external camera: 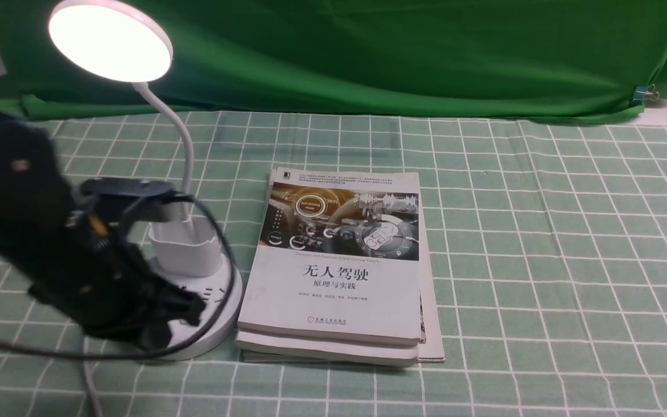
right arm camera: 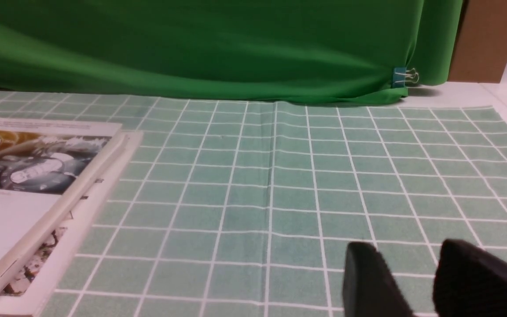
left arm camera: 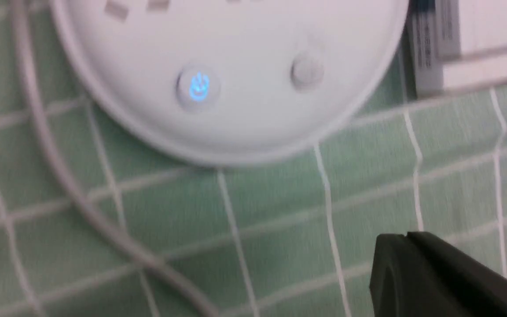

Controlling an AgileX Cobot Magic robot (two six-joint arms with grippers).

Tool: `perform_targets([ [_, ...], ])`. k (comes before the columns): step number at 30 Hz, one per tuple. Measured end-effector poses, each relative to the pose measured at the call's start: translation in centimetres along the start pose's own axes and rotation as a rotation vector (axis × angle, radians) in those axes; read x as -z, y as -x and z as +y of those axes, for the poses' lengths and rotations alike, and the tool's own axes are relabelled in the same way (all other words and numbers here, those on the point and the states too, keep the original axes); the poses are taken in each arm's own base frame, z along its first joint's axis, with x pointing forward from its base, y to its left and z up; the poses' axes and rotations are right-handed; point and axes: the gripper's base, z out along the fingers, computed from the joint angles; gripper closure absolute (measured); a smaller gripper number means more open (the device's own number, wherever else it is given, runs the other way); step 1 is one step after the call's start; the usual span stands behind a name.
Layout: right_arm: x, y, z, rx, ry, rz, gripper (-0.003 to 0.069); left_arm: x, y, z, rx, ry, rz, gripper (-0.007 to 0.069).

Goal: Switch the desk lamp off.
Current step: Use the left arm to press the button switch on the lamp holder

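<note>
Your desk lamp stands at the left of the checked surface, just beside a stack of books, and its disc head is glowing, so the task is not yet done. Your left hand is by far the nearer one: it hangs over the near side of the round base. The right hand sits well apart on the far side of the books, with its fingers spread and nothing between them. In the left wrist view the left hand shows its fingers pressed together, a good blunt tip for pressing. Two buttons lie ahead of that tip on the near rim of the base: a blue-lit button with a power mark, farther from the books, and a plain button nearer them. The tip touches neither. Judging by the mark, aim forward and away from the books, then down onto the lit one, clear of the white cord.
</note>
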Motion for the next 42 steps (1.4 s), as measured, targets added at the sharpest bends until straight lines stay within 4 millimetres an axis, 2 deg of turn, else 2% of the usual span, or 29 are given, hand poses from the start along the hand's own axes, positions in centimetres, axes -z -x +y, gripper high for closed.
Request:
perform_targets([
  [5, 0.0, 0.0, 0.0, 0.000, 0.000, 0.000, 0.0417, -1.7, 2.0, 0.6, -0.017, 0.035, -0.023, 0.0624],
  [9, 0.0, 0.0, 0.0, 0.000, 0.000, 0.000, 0.0417, -2.4, 2.7, 0.8, -0.017, 0.043, -0.032, 0.0624],
  [16, 0.0, 0.0, 0.0, 0.000, 0.000, 0.000, 0.0417, -5.2, 3.2, 1.5, -0.019, 0.063, 0.008, 0.0624],
  [24, 0.0, 0.0, 0.0, 0.000, 0.000, 0.000, 0.0417, -5.3, 3.8, 1.8, -0.018, 0.083, -0.010, 0.0624],
  [27, 0.0, 0.0, 0.0, 0.000, 0.000, 0.000, 0.0417, -4.3, 3.6, 1.6, -0.029, 0.091, -0.026, 0.0624],
  [31, 0.0, 0.0, 0.0, 0.000, 0.000, 0.000, 0.0417, -1.8, 3.5, 1.2, -0.038, 0.095, -0.104, 0.0624],
  [33, 0.0, 0.0, 0.0, 0.000, 0.000, 0.000, 0.0417, -1.4, 3.5, 1.1, -0.039, 0.095, -0.117, 0.0624],
  [37, 0.0, 0.0, 0.0, 0.000, 0.000, 0.000, 0.0417, -2.4, 3.6, 1.3, -0.035, 0.094, -0.091, 0.0624],
  [42, 0.0, 0.0, 0.0, 0.000, 0.000, 0.000, 0.0417, -5.2, 3.6, 1.8, -0.023, 0.090, -0.002, 0.0624],
])
